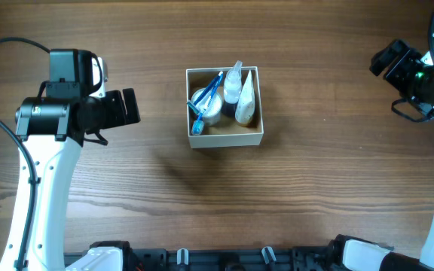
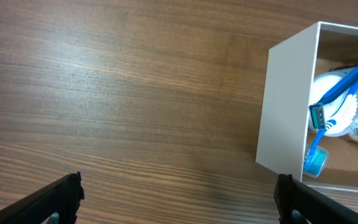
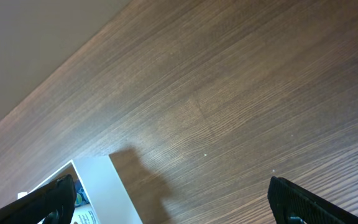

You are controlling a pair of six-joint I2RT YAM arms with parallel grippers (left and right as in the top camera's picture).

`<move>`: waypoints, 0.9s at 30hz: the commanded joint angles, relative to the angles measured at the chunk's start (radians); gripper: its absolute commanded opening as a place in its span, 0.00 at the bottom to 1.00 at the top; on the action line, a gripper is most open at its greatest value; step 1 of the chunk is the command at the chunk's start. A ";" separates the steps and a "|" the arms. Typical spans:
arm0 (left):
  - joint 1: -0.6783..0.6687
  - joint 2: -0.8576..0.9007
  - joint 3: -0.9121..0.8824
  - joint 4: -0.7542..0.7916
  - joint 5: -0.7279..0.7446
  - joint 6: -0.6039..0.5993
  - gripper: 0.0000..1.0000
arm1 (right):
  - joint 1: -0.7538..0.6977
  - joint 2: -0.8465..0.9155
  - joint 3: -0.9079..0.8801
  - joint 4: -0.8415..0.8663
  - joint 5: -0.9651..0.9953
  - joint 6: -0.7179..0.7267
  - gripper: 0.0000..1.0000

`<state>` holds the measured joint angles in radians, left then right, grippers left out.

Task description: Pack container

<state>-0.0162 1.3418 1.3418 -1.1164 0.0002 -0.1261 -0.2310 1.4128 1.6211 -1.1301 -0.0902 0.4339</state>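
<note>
The container [image 1: 252, 139], a square white-walled box with a tan inside, sits mid-table. It holds a blue razor [image 1: 209, 98], a round white jar [image 1: 204, 108] and two white bottles [image 1: 239, 92]. It also shows in the left wrist view [image 2: 288, 106] with the razor [image 2: 340, 90], and in the right wrist view [image 3: 107, 186]. My left gripper [image 1: 130, 106] is open and empty, left of the box. My right gripper [image 1: 383, 60] is open and empty at the far right.
Bare wooden table [image 1: 315, 181] surrounds the box. The arm bases and black mounts [image 1: 224, 260] line the front edge.
</note>
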 commanded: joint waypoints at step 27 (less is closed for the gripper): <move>0.008 -0.930 -0.832 0.550 0.115 0.095 1.00 | -0.002 0.006 0.008 0.000 -0.016 0.013 1.00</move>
<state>-0.0135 0.5014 0.6422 -0.6247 0.0677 -0.0479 -0.2310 1.4128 1.6211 -1.1305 -0.0902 0.4343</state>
